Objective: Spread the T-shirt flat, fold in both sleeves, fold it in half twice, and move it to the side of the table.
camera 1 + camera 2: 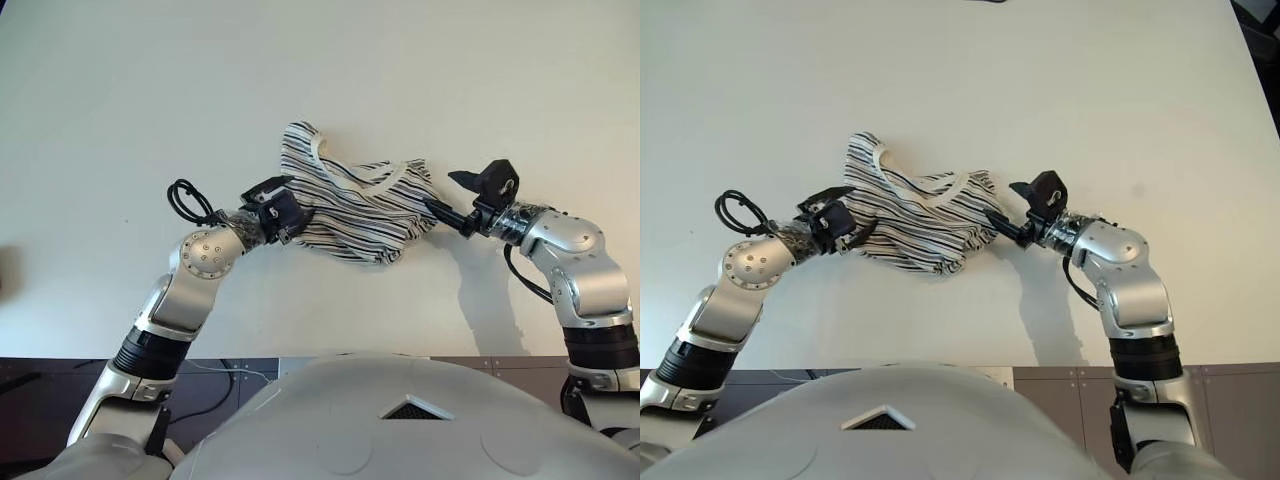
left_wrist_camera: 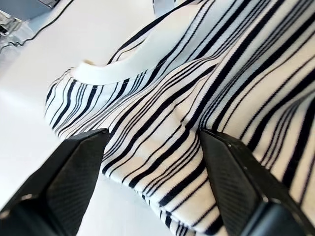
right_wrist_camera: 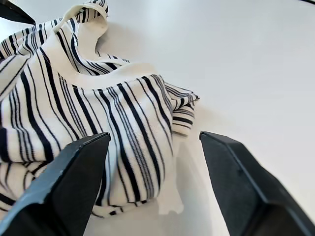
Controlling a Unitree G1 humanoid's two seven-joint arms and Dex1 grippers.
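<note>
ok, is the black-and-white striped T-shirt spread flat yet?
Not flat: crumpled. The black-and-white striped T-shirt sits in a rumpled heap on the white table, cloth overlapping itself, neckband twisted.

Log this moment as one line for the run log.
stage: T-shirt crumpled, not yet spread | left gripper: open at shirt's left edge | right gripper: open at shirt's right edge | surface: table

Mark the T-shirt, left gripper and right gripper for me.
T-shirt (image 1: 355, 215), left eye view, middle of the crumpled striped body.
left gripper (image 2: 153, 135), left wrist view, midway between its open fingertips.
right gripper (image 3: 154, 135), right wrist view, midway between its open fingertips.
</note>
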